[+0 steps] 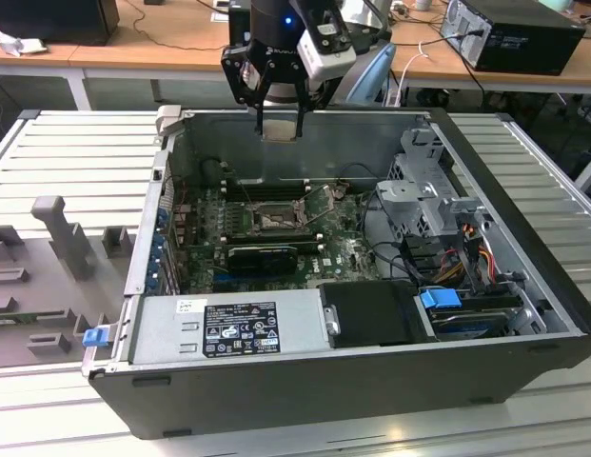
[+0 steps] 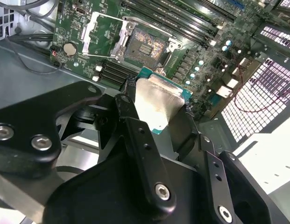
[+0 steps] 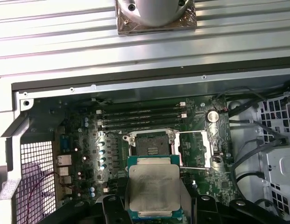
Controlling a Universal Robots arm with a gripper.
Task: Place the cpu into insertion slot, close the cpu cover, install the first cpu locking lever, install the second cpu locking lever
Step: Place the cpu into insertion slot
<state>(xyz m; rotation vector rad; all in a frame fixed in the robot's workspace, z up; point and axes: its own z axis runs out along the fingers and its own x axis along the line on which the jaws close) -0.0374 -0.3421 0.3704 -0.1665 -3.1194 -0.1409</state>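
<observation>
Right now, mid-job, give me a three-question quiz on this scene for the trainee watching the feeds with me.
1. True or false: the cpu already sits in the insertion slot.
2. Multiple choice: the cpu cover is A) shut over the slot, B) swung open beside the slot, C) lying on a bench outside.
3. Short answer: what is the gripper clamped on?

Key
1. False: the slot is bare, and the cpu hangs above the motherboard.
2. B.
3. The cpu, held by its edges with its metal top showing in both wrist views.
</observation>
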